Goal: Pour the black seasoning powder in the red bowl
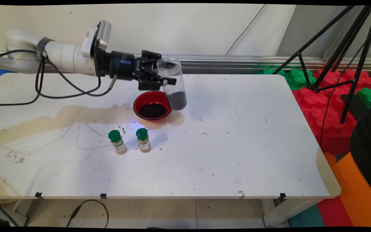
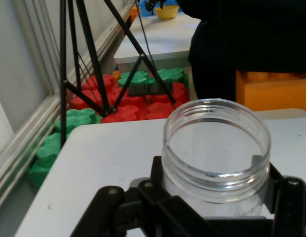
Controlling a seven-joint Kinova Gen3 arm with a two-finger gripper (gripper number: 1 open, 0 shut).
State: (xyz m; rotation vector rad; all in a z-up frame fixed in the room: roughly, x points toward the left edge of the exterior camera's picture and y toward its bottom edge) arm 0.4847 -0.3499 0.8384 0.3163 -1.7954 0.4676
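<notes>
Now end effector (image 1: pixel 163 79) clamps clear jar (image 1: pixel 173 84), above red bowl (image 1: pixel 152 105).

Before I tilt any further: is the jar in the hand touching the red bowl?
Cannot tell. In the main view the jar, held in the hand, overlaps the bowl's far right rim, so no gap or contact shows. The hand view doesn't show the bowl.

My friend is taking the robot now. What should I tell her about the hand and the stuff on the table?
Gripper: jaws shut on the clear jar, held nearly upright above the table, lid off, dark grains at its bottom.
Red bowl: right beside the jar, dark grains already in it.
Two green-capped bottles: standing upright, nearer the front than the bowl, untouched.
Loose grains are scattered over the table.
</notes>
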